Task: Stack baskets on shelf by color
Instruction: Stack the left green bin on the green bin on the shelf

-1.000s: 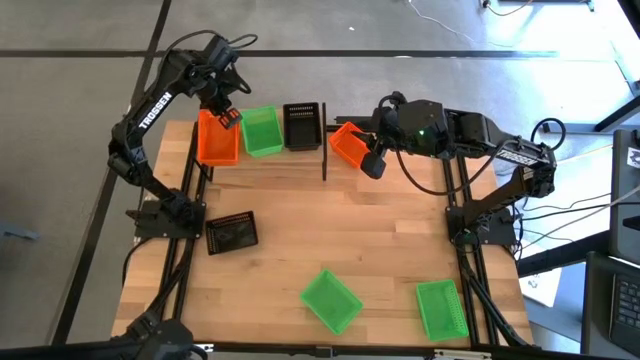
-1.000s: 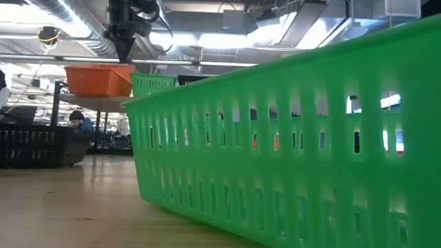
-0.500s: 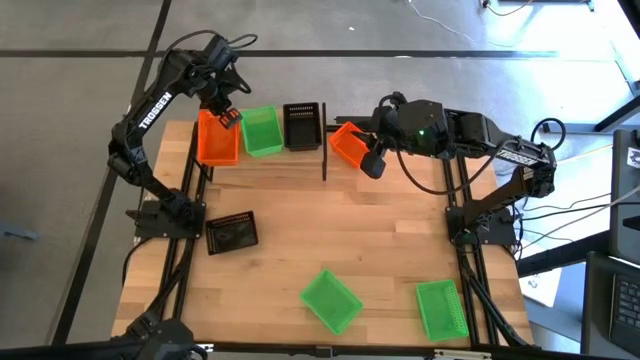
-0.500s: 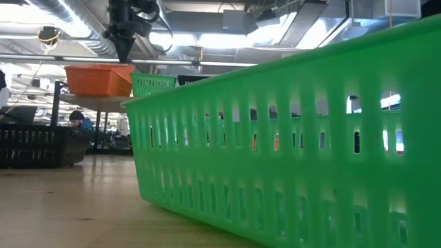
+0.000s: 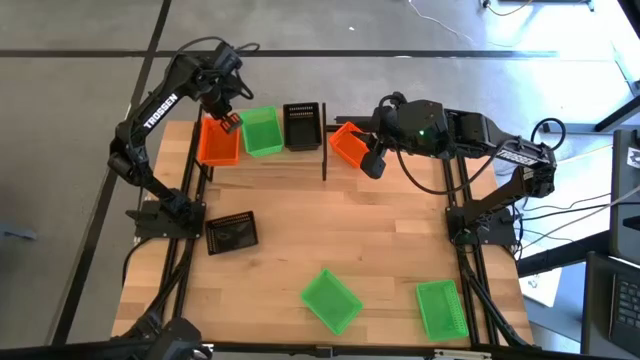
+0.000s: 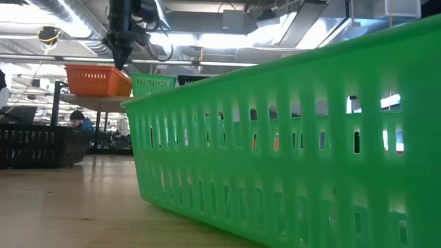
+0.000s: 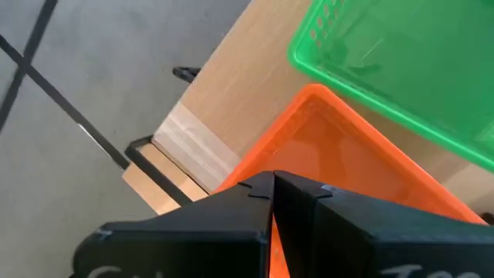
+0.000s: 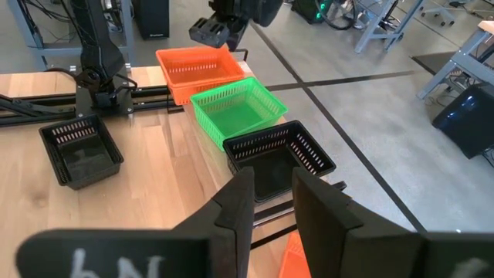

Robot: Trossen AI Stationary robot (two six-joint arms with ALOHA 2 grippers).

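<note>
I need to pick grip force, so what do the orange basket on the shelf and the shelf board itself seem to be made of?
The orange lattice-walled basket looks like moulded plastic: thin slotted walls, uniform bright colour and a slight sheen on its smooth floor in the left wrist view. The light shelf board looks like pale matte wood, probably jointed planks, judging by its grain and lighter end block; I cannot confirm it is solid wood.

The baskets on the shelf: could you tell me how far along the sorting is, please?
Done: a first orange basket, a green basket and a black basket sit on the shelf. In hand: nothing; the right gripper hovers near a second orange basket; the left gripper hovers shut over the first. Left: the second orange basket, a loose black basket and two loose green baskets.
</note>
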